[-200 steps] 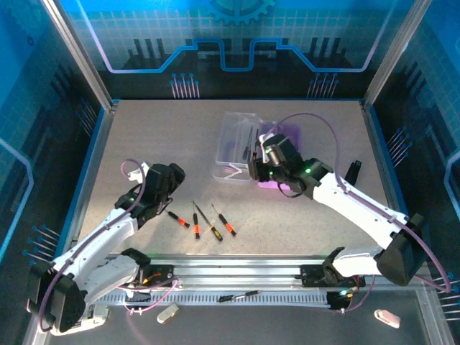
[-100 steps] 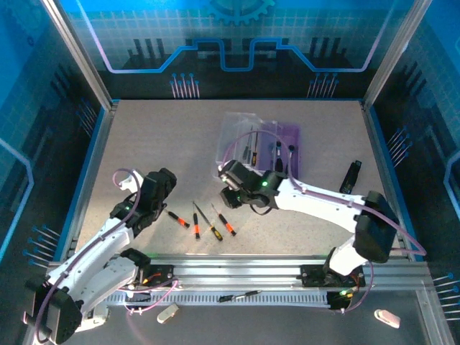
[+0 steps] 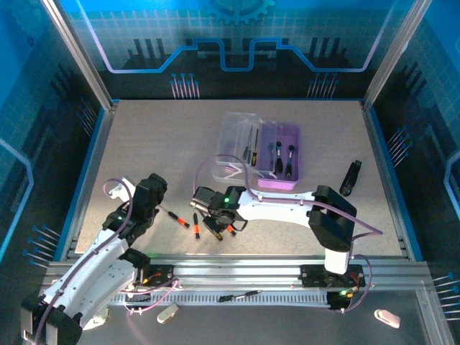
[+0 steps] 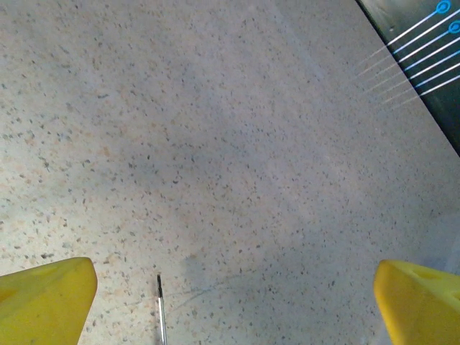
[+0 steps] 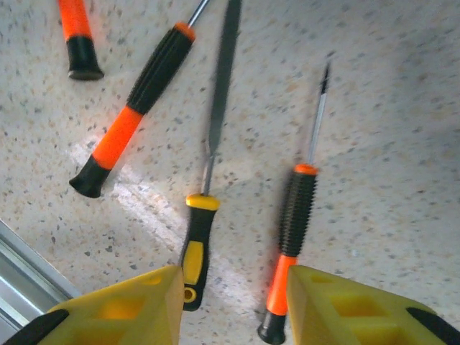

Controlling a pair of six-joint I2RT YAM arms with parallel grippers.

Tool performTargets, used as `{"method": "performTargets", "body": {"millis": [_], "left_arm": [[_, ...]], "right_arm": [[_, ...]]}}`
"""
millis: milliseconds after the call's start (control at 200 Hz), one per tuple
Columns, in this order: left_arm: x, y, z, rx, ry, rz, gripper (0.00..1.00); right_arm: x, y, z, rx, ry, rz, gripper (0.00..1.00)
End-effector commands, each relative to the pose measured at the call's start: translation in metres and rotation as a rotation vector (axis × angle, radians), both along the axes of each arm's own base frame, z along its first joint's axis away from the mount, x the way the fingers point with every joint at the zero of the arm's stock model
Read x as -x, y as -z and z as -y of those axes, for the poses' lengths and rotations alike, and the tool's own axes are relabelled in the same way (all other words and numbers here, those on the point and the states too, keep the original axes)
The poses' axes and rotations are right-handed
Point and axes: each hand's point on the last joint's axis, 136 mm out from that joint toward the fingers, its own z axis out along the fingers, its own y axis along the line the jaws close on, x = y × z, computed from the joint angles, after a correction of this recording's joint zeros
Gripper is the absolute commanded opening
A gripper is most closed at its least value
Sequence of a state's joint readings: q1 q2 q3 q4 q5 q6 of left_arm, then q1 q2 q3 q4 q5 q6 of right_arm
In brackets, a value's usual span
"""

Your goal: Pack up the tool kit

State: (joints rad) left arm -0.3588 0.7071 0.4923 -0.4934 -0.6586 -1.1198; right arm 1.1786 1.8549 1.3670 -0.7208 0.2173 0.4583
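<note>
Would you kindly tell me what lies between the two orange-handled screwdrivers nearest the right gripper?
The right wrist view shows a yellow-handled tool between the slanted orange-handled screwdriver and the other orange-handled screwdriver.

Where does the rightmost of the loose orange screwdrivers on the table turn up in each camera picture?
Top external: the screwdriver lies low centre, just right of the right gripper.
Right wrist: right of centre, handle end down by the gripper.
Shared landmark: the right gripper.
</note>
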Motion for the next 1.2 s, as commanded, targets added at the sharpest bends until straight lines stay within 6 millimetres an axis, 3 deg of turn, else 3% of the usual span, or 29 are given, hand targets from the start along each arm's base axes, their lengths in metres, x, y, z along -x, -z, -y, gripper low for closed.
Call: {"method": "performTargets", "body": {"millis": [0, 535, 740, 895, 1196], "left_arm": [[0.002, -0.011, -0.009, -0.035, -0.022, 0.017, 0.99], [0.003, -0.009, -0.009, -0.028, -0.017, 0.008, 0.99], [0.004, -0.009, -0.010, -0.030, -0.018, 0.014, 0.99], [0.003, -0.013, -0.009, -0.029, -0.009, 0.033, 0.99], [0.002, -0.010, -0.007, -0.009, -0.007, 0.026, 0.99]], "right_arm": [[0.012, 0.006, -0.007, 0.037, -0.019, -0.049, 0.43], [0.020, 0.051, -0.011, 0.162, -0.045, -0.091, 0.41], [0.018, 0.062, -0.006, 0.182, 0.001, -0.086, 0.30], [0.008, 0.060, 0.000, 0.196, 0.043, -0.037, 0.20], [-0.014, 0.051, -0.004, 0.162, 0.114, 0.022, 0.16]]}}
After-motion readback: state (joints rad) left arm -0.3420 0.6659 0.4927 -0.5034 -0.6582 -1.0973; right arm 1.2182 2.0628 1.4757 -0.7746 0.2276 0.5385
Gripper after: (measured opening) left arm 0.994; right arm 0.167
